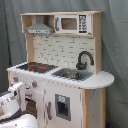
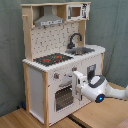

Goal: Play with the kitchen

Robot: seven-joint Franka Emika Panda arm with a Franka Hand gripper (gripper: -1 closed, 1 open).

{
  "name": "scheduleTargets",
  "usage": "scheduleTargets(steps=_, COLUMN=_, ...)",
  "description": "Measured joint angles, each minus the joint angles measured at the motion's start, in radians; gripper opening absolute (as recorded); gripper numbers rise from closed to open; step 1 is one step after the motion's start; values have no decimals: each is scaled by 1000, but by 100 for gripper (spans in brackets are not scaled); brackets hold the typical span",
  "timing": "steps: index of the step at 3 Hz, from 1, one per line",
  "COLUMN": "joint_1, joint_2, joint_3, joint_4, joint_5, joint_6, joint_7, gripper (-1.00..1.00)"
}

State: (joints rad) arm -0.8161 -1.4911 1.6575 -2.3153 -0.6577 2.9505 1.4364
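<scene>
A toy kitchen point(image 2: 50, 75) stands on a wooden table point(image 2: 95, 117). In the second exterior view, its oven door point(image 2: 64, 96) lies just left of the white pincer point(image 2: 79, 85), with knobs above. Whether the pincer is released or clenched cannot be told. The arm point(image 2: 102, 90) extends rightward.

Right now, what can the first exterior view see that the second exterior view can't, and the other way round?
Both exterior views show the rounded shelf at the counter's end. Only the second exterior view shows the wooden floor and a blue light on the arm. Both show the kitchen, faucet, hob and gripper at the oven front.
</scene>
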Motion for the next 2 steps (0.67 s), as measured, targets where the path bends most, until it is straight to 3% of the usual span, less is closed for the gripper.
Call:
scheduleTargets(steps=1, joint_1=-10, joint_2=0, joint_3=0, joint_4=1, joint_5=0, joint_6=34, joint_7=-27, gripper=100)
scheduleTargets(steps=2, joint_1=-10, joint_2=0, joint_3=0, joint_4=1, joint_5=0, joint_6=35, joint_7=-28, gripper=-100)
